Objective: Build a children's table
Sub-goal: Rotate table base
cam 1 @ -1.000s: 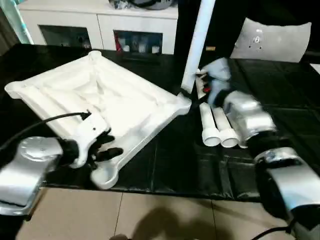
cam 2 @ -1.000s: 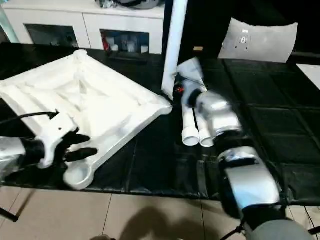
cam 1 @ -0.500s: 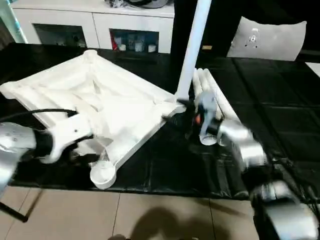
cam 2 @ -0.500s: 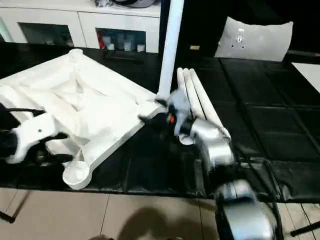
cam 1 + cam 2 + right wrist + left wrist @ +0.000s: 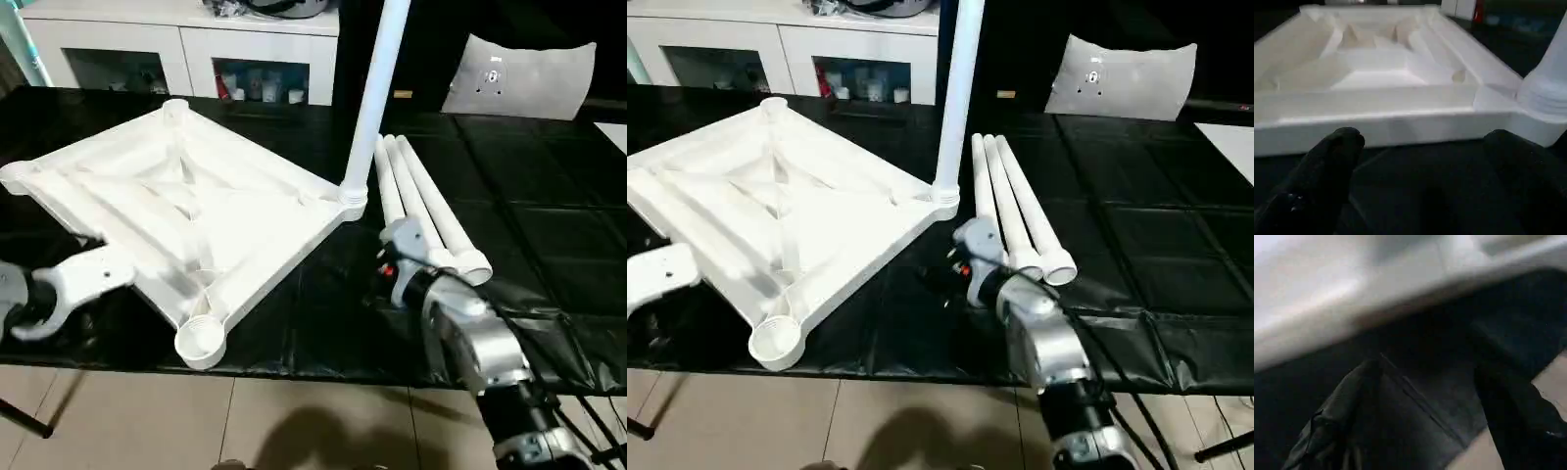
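With the right end effector (image 5: 1420,161) spread wide and empty just before the table top (image 5: 186,206), a careless reach could topple the standing leg (image 5: 370,98).

Left hand (image 5: 1415,426): black fingers (image 5: 1327,431) spread apart, empty; its white wrist housing sits low at the left edge of the head views. Right hand (image 5: 1425,171): fingers (image 5: 1327,161) spread wide, empty, held low and level; the silver right forearm (image 5: 480,343) extends forward from the lower right
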### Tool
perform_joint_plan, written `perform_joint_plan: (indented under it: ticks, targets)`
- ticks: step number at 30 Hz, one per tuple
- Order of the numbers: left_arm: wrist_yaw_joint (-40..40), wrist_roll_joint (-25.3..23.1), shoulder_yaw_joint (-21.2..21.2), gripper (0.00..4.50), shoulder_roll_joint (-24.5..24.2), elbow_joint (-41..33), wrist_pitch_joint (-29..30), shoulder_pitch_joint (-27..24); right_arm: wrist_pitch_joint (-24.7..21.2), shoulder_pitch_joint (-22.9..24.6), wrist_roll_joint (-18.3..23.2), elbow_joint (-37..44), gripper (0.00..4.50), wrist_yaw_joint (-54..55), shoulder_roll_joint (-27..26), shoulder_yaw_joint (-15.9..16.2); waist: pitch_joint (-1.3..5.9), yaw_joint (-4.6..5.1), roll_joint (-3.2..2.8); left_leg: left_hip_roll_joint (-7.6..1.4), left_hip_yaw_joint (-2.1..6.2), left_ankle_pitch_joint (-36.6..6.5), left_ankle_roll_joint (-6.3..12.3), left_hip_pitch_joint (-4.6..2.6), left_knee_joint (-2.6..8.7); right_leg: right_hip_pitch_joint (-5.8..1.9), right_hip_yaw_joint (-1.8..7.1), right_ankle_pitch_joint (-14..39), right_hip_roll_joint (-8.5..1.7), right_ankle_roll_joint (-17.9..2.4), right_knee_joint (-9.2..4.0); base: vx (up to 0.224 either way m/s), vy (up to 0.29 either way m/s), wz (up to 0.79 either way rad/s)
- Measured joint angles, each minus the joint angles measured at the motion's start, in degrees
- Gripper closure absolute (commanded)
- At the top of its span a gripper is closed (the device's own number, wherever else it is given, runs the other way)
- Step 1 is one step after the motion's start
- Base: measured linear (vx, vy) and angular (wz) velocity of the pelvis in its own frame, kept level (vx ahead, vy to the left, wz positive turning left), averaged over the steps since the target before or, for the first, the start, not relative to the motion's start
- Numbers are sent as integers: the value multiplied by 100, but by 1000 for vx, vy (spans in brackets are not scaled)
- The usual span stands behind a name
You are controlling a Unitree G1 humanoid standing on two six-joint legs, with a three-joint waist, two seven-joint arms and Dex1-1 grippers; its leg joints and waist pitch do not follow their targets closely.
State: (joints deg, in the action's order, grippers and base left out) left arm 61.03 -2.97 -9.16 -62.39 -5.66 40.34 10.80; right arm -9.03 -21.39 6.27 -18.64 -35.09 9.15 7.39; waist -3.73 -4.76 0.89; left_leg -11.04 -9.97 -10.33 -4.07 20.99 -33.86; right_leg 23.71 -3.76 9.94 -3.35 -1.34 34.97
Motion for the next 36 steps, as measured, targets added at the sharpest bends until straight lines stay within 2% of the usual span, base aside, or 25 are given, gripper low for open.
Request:
perform_joint_plan:
  ticks: [2,9,13,18,23,30,34,36]
  targets:
    - [0,123,-66,121,204,-129,234,-47,-114,79,-28,130,0,39,0,62,0,-27,0,1,1,0,0,-3,0,-4,-1,0,-1,0,0,0,0,0]
    - [-105,560,-224,121,1174,-427,508,-15,-410,210,-220,494,0,163,39,215,3,-29,5,3,3,2,-2,-23,-1,-28,-1,-1,-3,0,1,0,0,0]
    - [-260,672,-322,121,1618,-473,571,63,-473,347,-248,544,0,217,85,264,1,-22,3,5,3,1,-2,-54,-1,-56,-1,3,-4,5,-3,0,0,0]
    - [-573,671,-411,121,2158,-311,504,243,-582,366,-261,652,0,260,129,270,1,-28,3,6,5,1,-2,-58,-1,-63,-1,2,-3,5,-2,0,0,0]
    - [-1178,660,-453,121,3022,175,177,558,-615,387,-363,741,0,344,145,282,1,-29,3,10,9,2,-2,-54,-2,-68,0,2,-3,5,-2,0,0,0]
    - [-1581,655,-453,121,3534,639,-437,784,-711,502,-364,997,0,410,206,308,1,-10,-1,7,11,1,-2,-46,0,-62,-1,6,2,12,-5,0,0,0]
    - [-1781,759,-311,121,4042,924,-1080,756,-795,551,-353,1196,0,487,159,282,1,-34,16,7,11,2,-2,-41,-1,-62,-2,7,0,12,-8,0,0,0]
    - [-1840,787,-292,121,4123,920,-1277,717,-836,558,-351,1221,0,561,117,236,2,-28,18,7,11,2,-2,-42,-1,-62,-1,7,0,12,-8,0,0,0]
